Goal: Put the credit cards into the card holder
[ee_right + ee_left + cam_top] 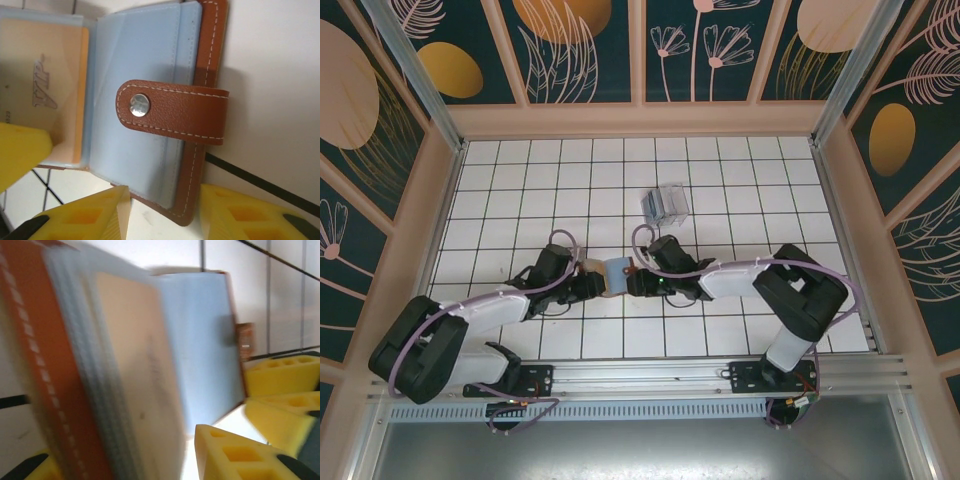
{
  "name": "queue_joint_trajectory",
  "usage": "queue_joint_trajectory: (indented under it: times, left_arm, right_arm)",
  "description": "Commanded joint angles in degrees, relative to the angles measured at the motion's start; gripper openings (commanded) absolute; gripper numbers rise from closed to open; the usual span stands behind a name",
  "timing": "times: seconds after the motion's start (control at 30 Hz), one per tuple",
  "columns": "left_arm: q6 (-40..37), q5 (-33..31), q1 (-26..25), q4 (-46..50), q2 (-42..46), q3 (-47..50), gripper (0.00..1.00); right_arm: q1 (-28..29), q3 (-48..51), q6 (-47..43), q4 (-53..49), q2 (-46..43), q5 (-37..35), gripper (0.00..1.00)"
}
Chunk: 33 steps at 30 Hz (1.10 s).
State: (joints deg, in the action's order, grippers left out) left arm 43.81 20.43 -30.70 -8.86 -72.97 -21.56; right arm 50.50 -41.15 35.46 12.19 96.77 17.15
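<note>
The card holder (618,275) lies open on the tiles between my two grippers, brown cover down. In the right wrist view its snap strap (172,112) folds over a pale blue sleeve, and an orange card (45,95) sits in the neighbouring sleeve. My right gripper (165,192) straddles the holder's corner; a strip of table shows beside one finger. My left gripper (117,450) has the holder's (135,370) stacked sleeves between its fingers, blurred, one finger mostly hidden. Bluish credit cards (663,206) stand in a clear box farther back.
The clear plastic box (667,204) stands about two tiles behind the grippers. Both forearms lie low across the near half of the table, the right one (740,278) and the left one (495,305). Walls enclose the tiled floor on three sides.
</note>
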Motion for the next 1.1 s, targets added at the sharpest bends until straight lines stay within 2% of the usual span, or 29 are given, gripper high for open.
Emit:
queue_joint_trajectory:
  times: [0.0, 0.13, 0.27, 0.37, 0.57, 0.63, 0.73, 0.83, 1.07]
  left_arm:
    - [-1.0, 0.19, -0.16, -2.19, 4.68, -1.22, 0.4]
    - [-0.25, -1.09, -0.21, -5.69, 8.59, 0.82, 0.4]
    - [-1.08, -1.65, -0.22, -6.67, 7.51, 0.47, 0.37]
    - [-3.75, 0.13, -0.46, -6.95, 3.97, -1.47, 0.37]
    - [-8.26, 1.9, -1.53, -1.55, -7.19, -7.84, 0.32]
    - [-9.05, 1.95, -1.86, -0.54, -9.25, -9.41, 0.35]
    - [-8.9, 5.36, -2.02, -2.04, -9.75, -9.7, 0.5]
    - [-8.3, 6.55, -2.3, -5.02, -8.57, -8.37, 0.56]
    - [-6.7, 4.77, -2.43, -9.3, -5.26, -4.65, 0.61]
  right_arm:
    - [1.84, -2.18, 1.13, 4.17, 1.81, 4.63, 0.4]
    - [2.23, -0.68, 2.88, 8.58, 1.55, 4.96, 0.41]
    - [2.2, 1.1, 4.62, 11.11, 1.23, 4.47, 0.45]
    - [2.11, 1.96, 5.37, 12.8, 1.53, 5.03, 0.46]
    - [1.63, 4.16, 6.95, 14.54, 0.66, 4.31, 0.46]
    - [1.28, 4.9, 7.41, 14.75, 0.29, 3.91, 0.45]
    - [1.09, 6.46, 8.21, 15.95, -1.1, 3.48, 0.45]
    - [0.96, 8.85, 8.55, 16.9, -3.05, 3.07, 0.42]
    - [0.57, 12.54, 9.48, 10.71, -11.95, -3.87, 0.45]
